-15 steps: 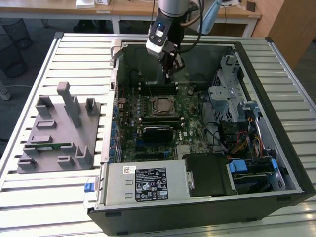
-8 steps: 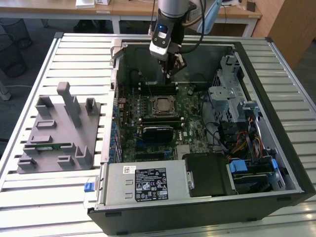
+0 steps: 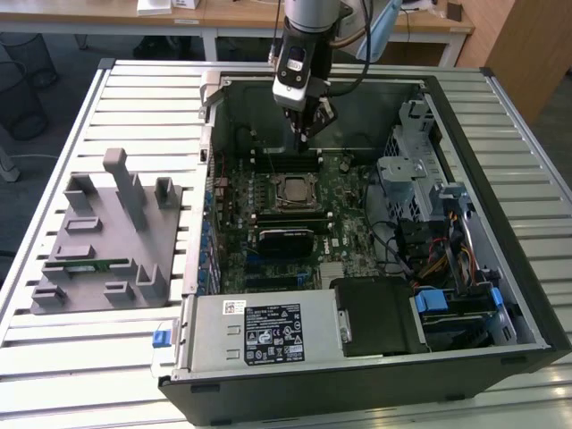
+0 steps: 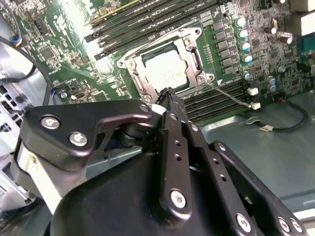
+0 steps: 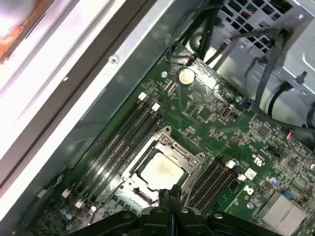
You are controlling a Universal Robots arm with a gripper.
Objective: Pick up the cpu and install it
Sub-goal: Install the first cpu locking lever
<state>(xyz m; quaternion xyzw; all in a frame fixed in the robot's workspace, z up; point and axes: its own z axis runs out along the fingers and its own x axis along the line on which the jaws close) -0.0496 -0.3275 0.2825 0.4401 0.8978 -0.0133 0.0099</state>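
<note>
Slats of pale metal are forming the table (image 3: 71, 107). Near its edge on the exterior view's left, a grey moulded holder (image 3: 107, 241) is lying flat, with a thin green memory stick (image 3: 89, 264) resting in one of its slots. Just beside the holder, an open computer case (image 3: 500, 223) is taking up the rest of the table.

The arm (image 3: 308, 18) is standing nearly upright over the case's far wall. The gripper (image 3: 304, 136) is pointing down into the case and hanging above the far part of the green board (image 3: 344, 206). In both wrist views its fingers (image 4: 173, 142) (image 5: 161, 201) are pressing together tip to tip, gripping nothing.

The chip (image 3: 290, 190), a pale silver square, is sitting in the metal-framed socket (image 5: 194, 161) near the middle of the board. It is lying between two banks of black memory slots (image 4: 147, 19) and is free of the gripper, whose tips are hovering just beyond the socket's far side.

Along the case's near edge, a silver power box (image 3: 210, 331) is carrying a black label (image 3: 273, 332) with white print and a smaller white sticker (image 3: 234, 307). A blue tab (image 3: 161, 338) is sticking out at its near corner on the exterior view's left. White lettering (image 5: 250, 189) is showing on the board in the first wrist view. Towards the exterior view's right, coloured cables (image 3: 438, 261) are running beside a grey drive cage (image 3: 411, 174).
</note>
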